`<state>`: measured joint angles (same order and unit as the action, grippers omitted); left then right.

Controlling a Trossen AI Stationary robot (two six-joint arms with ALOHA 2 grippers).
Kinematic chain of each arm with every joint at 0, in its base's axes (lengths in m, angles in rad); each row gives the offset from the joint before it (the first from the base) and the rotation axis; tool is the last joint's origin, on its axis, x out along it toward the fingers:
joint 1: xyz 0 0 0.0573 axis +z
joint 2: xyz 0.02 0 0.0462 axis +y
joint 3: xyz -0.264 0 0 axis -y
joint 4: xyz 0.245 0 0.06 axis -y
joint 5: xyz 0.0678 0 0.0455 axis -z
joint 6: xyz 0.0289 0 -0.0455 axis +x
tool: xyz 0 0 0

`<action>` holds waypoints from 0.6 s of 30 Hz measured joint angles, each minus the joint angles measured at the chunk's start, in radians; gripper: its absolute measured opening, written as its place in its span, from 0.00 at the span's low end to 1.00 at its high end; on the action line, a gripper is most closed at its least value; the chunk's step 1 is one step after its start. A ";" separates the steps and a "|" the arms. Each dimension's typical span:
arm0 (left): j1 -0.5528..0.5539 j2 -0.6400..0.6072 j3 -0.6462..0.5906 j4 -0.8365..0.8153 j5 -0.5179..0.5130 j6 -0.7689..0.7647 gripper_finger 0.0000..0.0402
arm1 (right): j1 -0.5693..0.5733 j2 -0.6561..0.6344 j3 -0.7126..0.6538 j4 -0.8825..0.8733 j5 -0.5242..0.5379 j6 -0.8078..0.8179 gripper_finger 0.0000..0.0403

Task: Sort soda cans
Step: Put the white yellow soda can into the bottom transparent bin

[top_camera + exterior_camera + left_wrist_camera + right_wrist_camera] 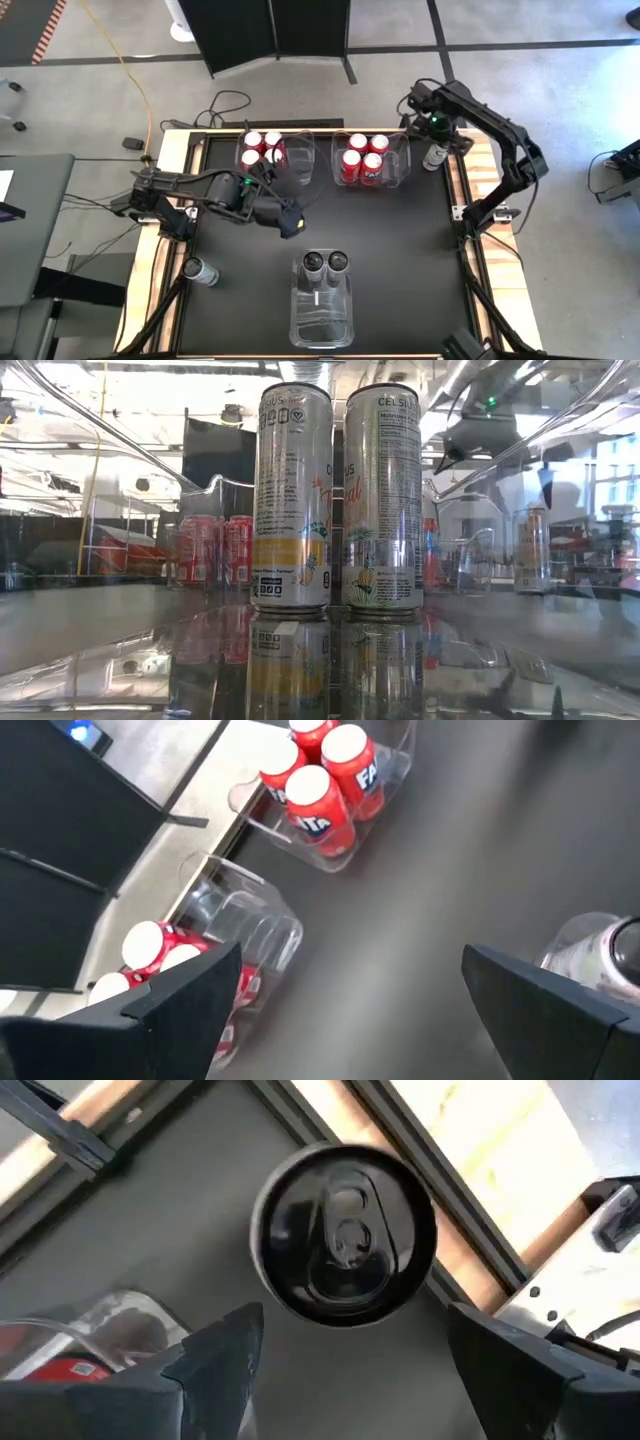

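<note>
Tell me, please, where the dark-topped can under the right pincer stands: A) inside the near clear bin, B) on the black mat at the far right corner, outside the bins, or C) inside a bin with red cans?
B: the dark-topped can stands upright on the black mat beside the bin of red cans, under the open right pincer.

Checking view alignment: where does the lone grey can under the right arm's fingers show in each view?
High: grey can at the table's far right edge, beside the bin of red cans.
Low: right side, beyond clear plastic.
Left wrist: not in it.
Right wrist: centre, top-down.
Landmark: that bin.
</note>
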<state>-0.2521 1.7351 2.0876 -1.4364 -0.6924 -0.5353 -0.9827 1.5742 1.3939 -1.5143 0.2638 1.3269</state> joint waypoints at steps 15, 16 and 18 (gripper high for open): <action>-0.001 0.000 0.000 -0.042 0.002 -0.010 0.93 | -0.050 -0.002 -0.058 0.130 0.052 -0.044 0.82; -0.001 0.000 0.000 -0.042 0.002 -0.010 0.93 | -0.055 -0.002 -0.058 0.132 0.052 -0.045 0.82; 0.000 0.000 0.000 -0.044 0.002 -0.010 0.93 | -0.064 -0.002 -0.058 0.145 0.052 -0.062 0.82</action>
<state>-0.2525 1.7351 2.0876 -1.4801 -0.6903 -0.5455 -1.0466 1.5726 1.3357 -1.3695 0.3162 1.2653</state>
